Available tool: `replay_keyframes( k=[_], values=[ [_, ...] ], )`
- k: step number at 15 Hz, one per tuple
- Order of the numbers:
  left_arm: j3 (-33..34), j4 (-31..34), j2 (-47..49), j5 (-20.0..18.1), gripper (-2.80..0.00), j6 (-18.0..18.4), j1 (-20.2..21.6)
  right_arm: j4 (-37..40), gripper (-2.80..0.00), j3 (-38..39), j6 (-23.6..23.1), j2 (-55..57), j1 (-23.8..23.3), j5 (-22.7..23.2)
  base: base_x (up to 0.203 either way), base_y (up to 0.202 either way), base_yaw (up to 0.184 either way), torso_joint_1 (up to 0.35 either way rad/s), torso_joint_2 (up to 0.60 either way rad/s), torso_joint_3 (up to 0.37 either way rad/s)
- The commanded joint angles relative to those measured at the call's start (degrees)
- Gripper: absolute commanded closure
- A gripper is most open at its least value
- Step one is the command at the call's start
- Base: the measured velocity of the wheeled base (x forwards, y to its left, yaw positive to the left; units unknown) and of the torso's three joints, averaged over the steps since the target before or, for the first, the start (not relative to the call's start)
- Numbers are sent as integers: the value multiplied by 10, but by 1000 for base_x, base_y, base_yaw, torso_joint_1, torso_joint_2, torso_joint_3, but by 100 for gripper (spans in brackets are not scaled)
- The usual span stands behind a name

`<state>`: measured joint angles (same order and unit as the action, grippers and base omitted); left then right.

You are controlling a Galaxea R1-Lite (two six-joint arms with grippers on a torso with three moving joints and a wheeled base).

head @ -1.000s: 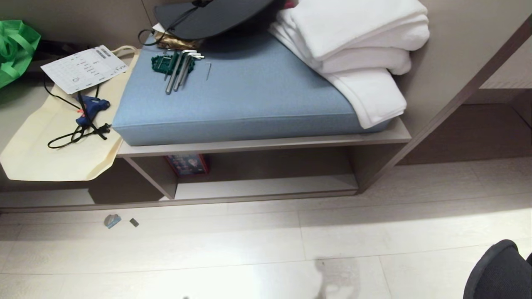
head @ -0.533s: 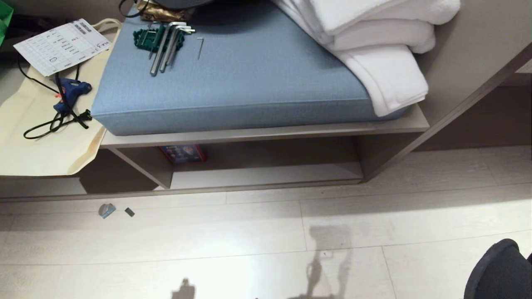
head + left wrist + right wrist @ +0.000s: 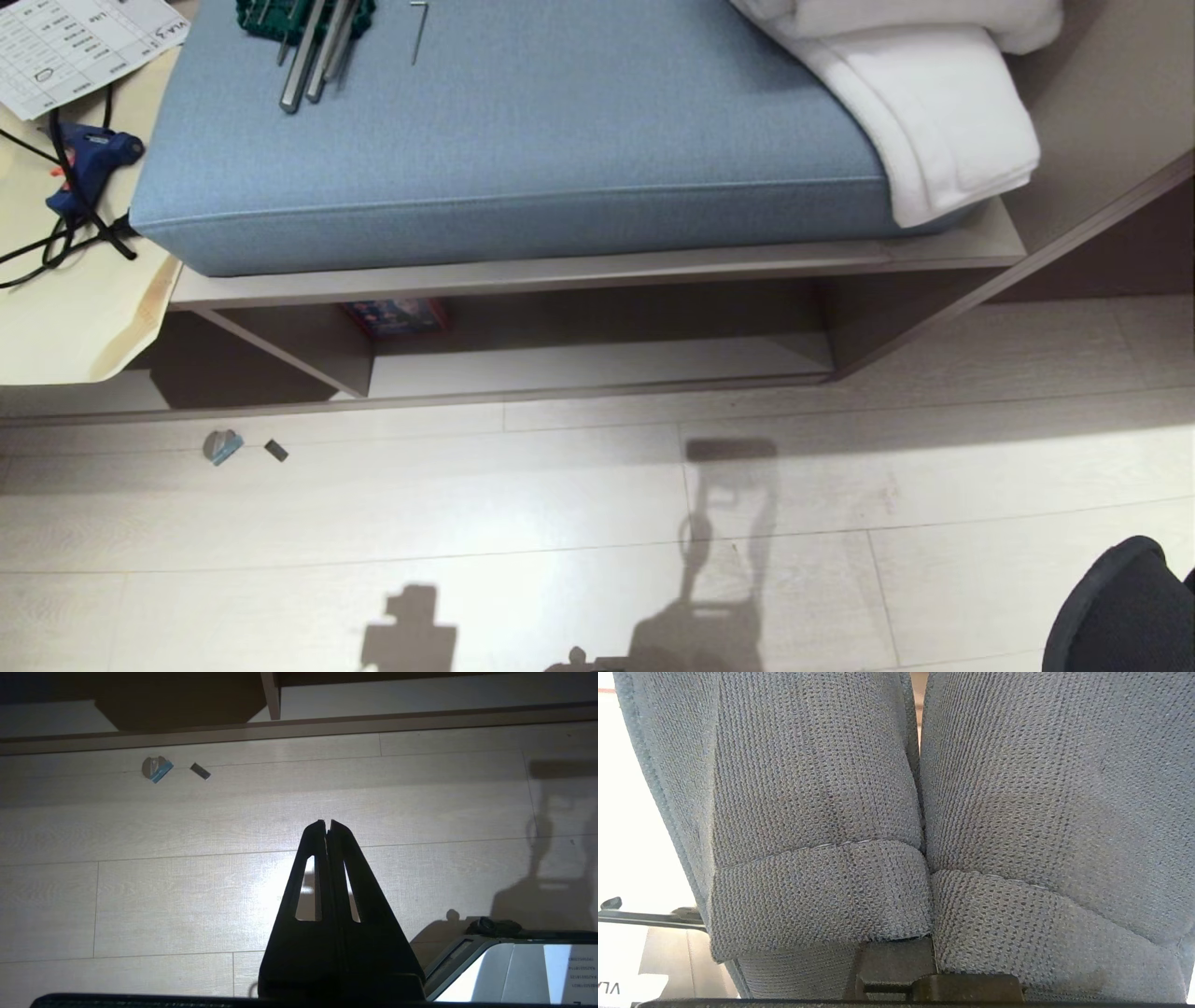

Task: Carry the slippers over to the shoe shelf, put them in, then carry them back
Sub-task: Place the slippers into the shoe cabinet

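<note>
The right end effector is clamped tight on the slippers, which hang side by side and fill its wrist view: blue-grey knit fabric, folded cuffs next to the fingers, long axes running away from the camera. Their toes are cut off. The left end effector is closed and empty above the floor. In the head view neither arm shows; the shoe shelf lies ahead under the blue cushion, its back in shadow.

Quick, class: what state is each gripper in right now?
Left gripper: shut, holding nothing.
Right gripper: shut on the slippers.
</note>
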<state>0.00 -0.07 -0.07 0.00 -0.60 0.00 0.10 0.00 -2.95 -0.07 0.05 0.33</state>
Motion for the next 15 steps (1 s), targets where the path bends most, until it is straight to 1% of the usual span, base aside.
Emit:
replay_keyframes(
  k=[1,15],
  values=[
    [0,0,1,0,0,0,0,0,0,0,0,0,0,1,0,0,0,2,5,-200],
    [0,0,1,0,0,0,0,0,0,0,1,0,0,0,0,0,0,3,2,-200]
  ],
)
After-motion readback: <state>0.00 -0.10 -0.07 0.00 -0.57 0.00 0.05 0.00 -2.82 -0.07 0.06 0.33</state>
